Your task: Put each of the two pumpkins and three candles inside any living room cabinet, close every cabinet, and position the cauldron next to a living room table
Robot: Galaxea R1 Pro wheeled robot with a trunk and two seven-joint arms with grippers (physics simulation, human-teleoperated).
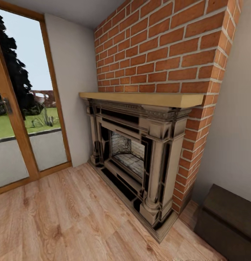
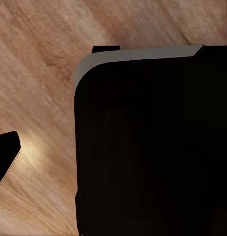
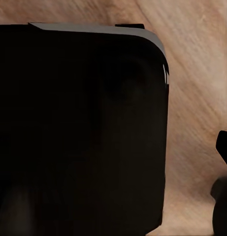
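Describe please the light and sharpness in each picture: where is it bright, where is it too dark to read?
Head view: even daylight from the glass door, bricks and fireplace reasonably sharp, the firebox dim inside. Left wrist view: a large black shape shows no detail; a soft bright patch lies on the wood floor. Right wrist view: a similar featureless black mass, the floor blurred.

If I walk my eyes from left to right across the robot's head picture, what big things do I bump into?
Glass door with a wooden frame → plain white wall → fireplace with its wooden mantel → red brick chimney → dark brown box-like unit in the bottom right corner.
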